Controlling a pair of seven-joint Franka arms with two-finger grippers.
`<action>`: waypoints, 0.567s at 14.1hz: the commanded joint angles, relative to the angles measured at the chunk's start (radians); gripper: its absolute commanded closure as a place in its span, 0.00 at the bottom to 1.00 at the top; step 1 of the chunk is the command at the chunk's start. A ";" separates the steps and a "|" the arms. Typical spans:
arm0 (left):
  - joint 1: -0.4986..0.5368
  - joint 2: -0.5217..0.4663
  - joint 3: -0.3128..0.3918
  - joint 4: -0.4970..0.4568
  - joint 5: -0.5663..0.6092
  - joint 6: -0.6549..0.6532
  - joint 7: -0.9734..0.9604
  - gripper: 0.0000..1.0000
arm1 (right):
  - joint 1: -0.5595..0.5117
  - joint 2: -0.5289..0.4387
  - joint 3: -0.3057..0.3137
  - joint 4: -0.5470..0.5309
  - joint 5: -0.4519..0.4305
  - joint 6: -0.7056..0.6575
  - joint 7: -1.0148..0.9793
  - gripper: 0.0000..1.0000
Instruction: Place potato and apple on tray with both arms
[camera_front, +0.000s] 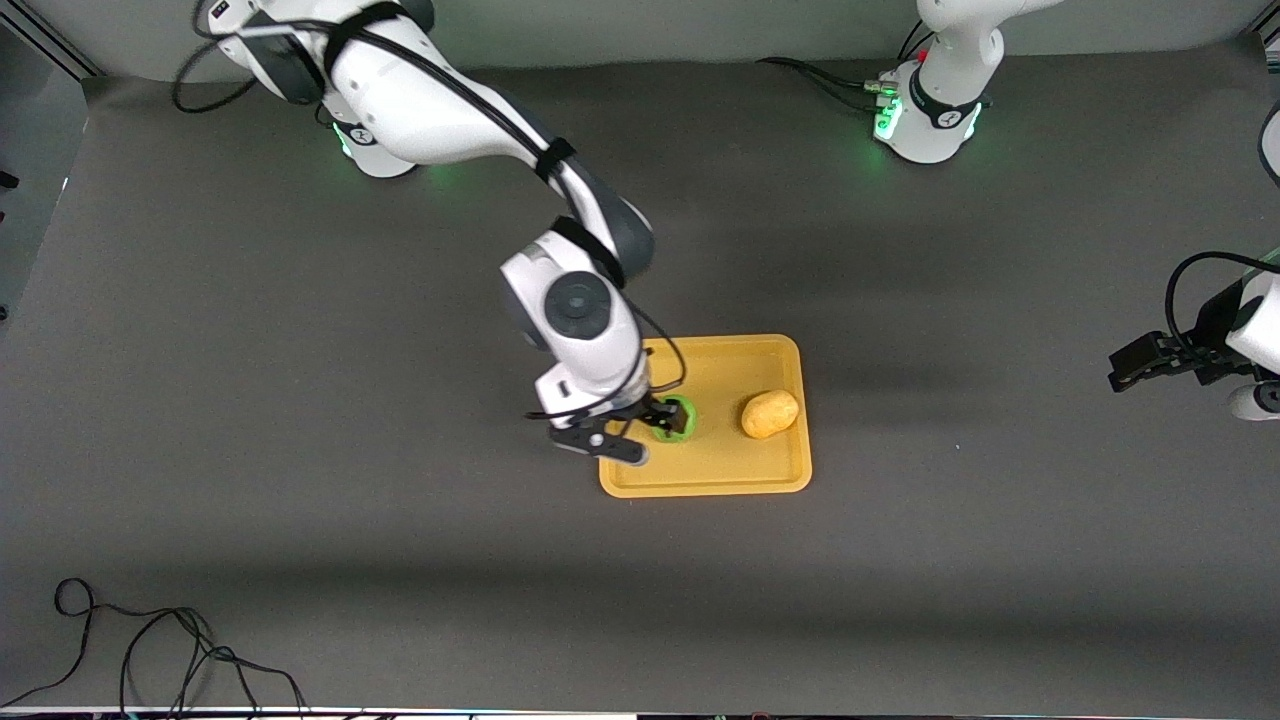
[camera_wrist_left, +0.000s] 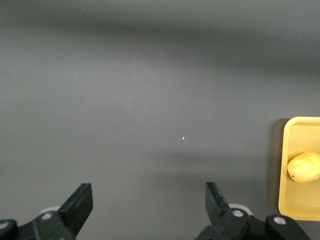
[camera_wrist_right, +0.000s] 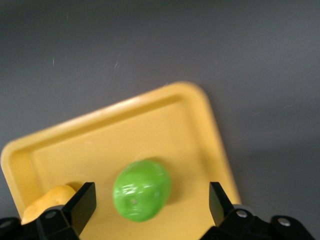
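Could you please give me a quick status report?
Right tool open over round green apple on yellow plastic tray. Left tool open, waiting at table's edge. Lumpy yellow-orange potato on tray. Nothing obstructing.

No legible text, labels or numbers — on anything.

Tray (camera_front: 715, 482) — on the table (camera_front: 300, 450), near its middle. Apple (camera_front: 678, 420) — in the tray, at the end toward the right arm. Potato (camera_front: 769, 413) — in the tray, at the end toward the left arm, apart from the apple. Right gripper (camera_front: 655, 428) — over the tray, fingers spread wide either side of the apple. Left gripper (camera_front: 1128, 372) — over bare table toward the left arm's end, well apart from the tray, fingers spread, arm waiting.
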 joint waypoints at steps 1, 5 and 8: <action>0.005 -0.028 -0.006 0.034 -0.014 -0.069 0.014 0.00 | -0.094 -0.270 -0.006 -0.319 -0.013 0.004 -0.161 0.00; -0.001 -0.037 -0.007 0.048 -0.008 -0.111 0.014 0.00 | -0.173 -0.453 -0.109 -0.436 -0.010 -0.087 -0.369 0.00; -0.004 -0.034 -0.007 0.046 -0.007 -0.106 0.011 0.00 | -0.173 -0.551 -0.208 -0.428 -0.007 -0.210 -0.473 0.00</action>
